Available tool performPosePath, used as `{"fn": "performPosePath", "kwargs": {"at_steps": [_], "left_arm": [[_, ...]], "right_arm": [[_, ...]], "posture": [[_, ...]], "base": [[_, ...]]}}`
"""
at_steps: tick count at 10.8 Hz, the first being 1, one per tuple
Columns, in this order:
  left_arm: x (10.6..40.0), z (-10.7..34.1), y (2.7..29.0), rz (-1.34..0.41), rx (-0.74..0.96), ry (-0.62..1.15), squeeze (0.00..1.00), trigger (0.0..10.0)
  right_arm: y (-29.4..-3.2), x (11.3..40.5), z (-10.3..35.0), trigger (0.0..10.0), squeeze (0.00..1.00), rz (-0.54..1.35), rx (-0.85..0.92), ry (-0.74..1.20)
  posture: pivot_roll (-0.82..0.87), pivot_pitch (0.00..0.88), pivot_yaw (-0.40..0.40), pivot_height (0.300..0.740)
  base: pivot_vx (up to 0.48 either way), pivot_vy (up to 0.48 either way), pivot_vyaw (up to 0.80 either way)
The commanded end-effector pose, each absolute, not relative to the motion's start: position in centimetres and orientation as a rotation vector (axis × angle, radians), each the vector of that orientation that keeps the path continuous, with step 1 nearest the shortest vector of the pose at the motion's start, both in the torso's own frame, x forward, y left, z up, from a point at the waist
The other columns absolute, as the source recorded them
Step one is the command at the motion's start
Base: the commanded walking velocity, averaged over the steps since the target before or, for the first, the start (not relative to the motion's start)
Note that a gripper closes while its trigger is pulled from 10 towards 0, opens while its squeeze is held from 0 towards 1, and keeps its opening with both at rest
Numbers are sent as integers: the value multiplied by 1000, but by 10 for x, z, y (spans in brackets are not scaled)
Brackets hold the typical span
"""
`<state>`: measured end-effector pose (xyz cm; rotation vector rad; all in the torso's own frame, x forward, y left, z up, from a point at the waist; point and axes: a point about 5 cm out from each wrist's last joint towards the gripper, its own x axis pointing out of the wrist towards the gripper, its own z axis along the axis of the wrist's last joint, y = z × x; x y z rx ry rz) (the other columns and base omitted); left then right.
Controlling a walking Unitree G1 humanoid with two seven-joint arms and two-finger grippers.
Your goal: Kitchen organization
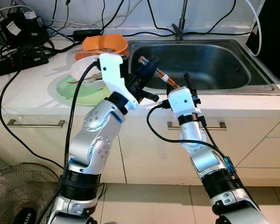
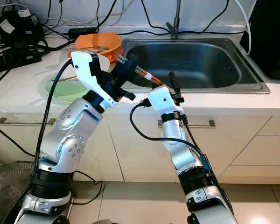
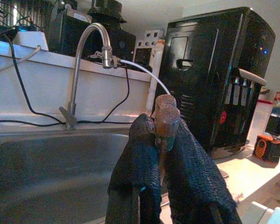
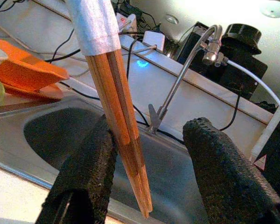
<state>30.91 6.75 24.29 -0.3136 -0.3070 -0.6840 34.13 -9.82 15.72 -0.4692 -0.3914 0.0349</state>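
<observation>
At the far left of the bench (image 1: pixel 32 95), a tangle of black cables and adapters (image 1: pixel 18 35) is seen; nearer the sink, a green plate (image 1: pixel 86 93) lies under a white plate (image 1: pixel 84 70), with an orange bowl (image 1: pixel 105 44) behind them. The left gripper (image 1: pixel 147 70) is held above the bench edge at the sink's left rim, and its jaws are clenched on the upper end of a pair of wooden chopsticks (image 1: pixel 170 83) bound by a white band. The sticks slope down to the right, and their tips pass between the fingers of the right gripper (image 4: pixel 147 163), whose jaws are spread apart and not yet closed on anything. To the right, the steel sink (image 1: pixel 233 86) with its tap (image 3: pixel 91 51) lies open, and a black appliance (image 3: pixel 214 79) stands beyond it.

A handover appears to be in hand. It would be done well if the right jaws were closed squarely on both sticks below the band before the left jaws were released, so that neither stick slips into the basin.

On the floor fan (image 1: pixel 18 196) at the lower left, the letters "LUX" can be read; other labels are too small to tell.
</observation>
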Motion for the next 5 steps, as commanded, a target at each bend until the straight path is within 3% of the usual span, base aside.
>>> {"fn": "performPosePath", "kwargs": {"at_steps": [1,5], "left_arm": [[310,246,69,-674,-301,-314,0,10000],[310,247,67,-673,-316,-309,0,10000]], "right_arm": [[-99,344,161,0,0,23,-476,-393],[-99,345,159,0,0,29,-465,-384]], "posture": [[88,0,62,740],[93,0,58,740]], "base": [[0,0,0],[0,0,0]]}}
